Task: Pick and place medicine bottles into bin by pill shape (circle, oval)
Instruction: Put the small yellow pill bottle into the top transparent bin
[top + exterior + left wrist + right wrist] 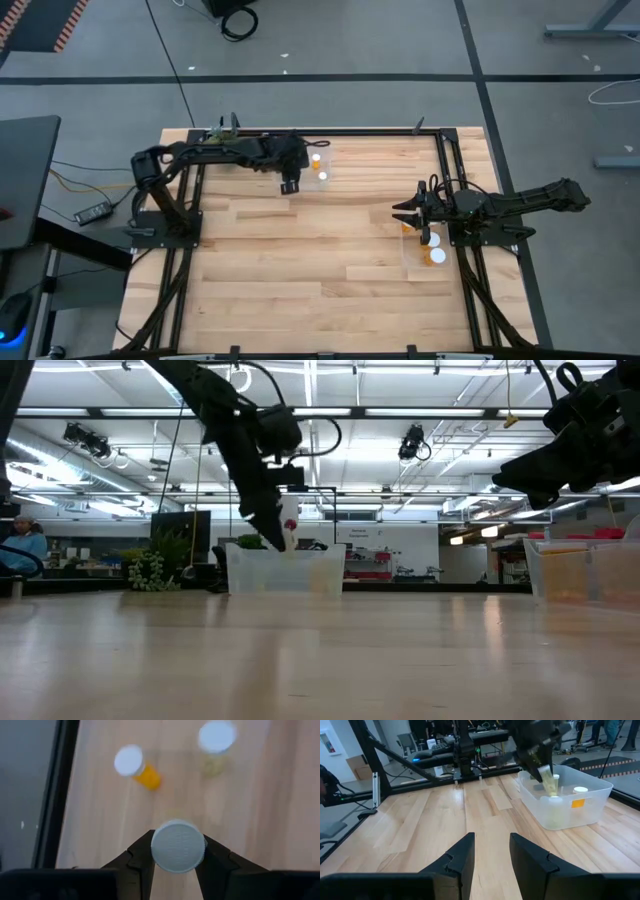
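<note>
My left gripper hangs over a clear bin at the table's far middle, shut on a medicine bottle with a white cap. Two more bottles lie in that bin below it. My right gripper waits at the table's right side, level, its fingers a little apart with nothing between them. Beside it stands a second clear bin holding at least three bottles. My left gripper pinches the bottle between its two fingers, one on either side at the cap end. The fingers slant down from above, coming from the table's left. The bottle hangs tilted at the fingertips, lifted clear above the bin.
A dark frame rail runs along the table's far edge just behind the far bin. Bare wood spreads over the table's middle and near side. A person sits far off in the room.
</note>
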Motion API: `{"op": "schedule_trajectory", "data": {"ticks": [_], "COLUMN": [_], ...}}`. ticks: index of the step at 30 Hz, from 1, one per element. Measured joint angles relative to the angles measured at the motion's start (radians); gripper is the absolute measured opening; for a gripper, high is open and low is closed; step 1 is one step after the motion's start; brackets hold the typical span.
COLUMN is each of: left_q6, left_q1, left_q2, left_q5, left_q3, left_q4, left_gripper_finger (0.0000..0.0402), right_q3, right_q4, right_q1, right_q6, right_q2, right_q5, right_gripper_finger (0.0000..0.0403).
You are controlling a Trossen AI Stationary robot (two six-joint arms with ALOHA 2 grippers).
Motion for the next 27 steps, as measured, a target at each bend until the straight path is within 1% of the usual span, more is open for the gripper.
{"op": "schedule_trajectory", "data": {"ticks": [7,17,27], "left_q6": [0.01,-0.001,0.054], "left_q1": [0.023,0.022,0.021], "left_q2": [0.062,0.063,0.062], "left_q5": [0.005,0.053,0.043], "left_q3": [-0.001,-0.001,0.019], "left_q4": [0.001,-0.005,0.005], "left_gripper_finger": [0.0126,0.0126,0.0125], "right_q3": [0.0,0.0,0.0], "right_q4": [0.0,0.0,0.0], "right_q1": [0.0,0.0,0.0], "right_q6": [0.0,0.0,0.0], "right_q2": [0.0,0.0,0.0], "right_q5": [0.0,0.0,0.0], "right_gripper_finger": [0.0129,0.0129,0.0129]}}
